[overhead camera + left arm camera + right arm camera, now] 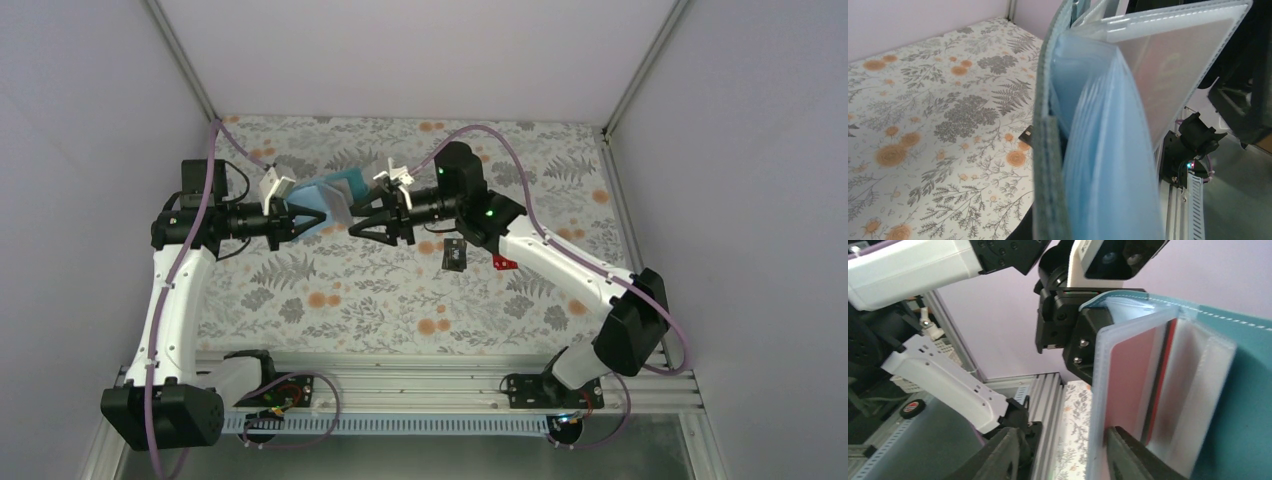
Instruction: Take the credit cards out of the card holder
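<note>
Left claw clamped on the teal card holder, held up over the floral surface, right claw half-spread at its clear sleeve, one card inside, black card and red card lying at the holder's 4 o'clock.

Teal card holder, pale blue pockets, black card and red card on cloth of grey ferns, orange flowers.
</note>
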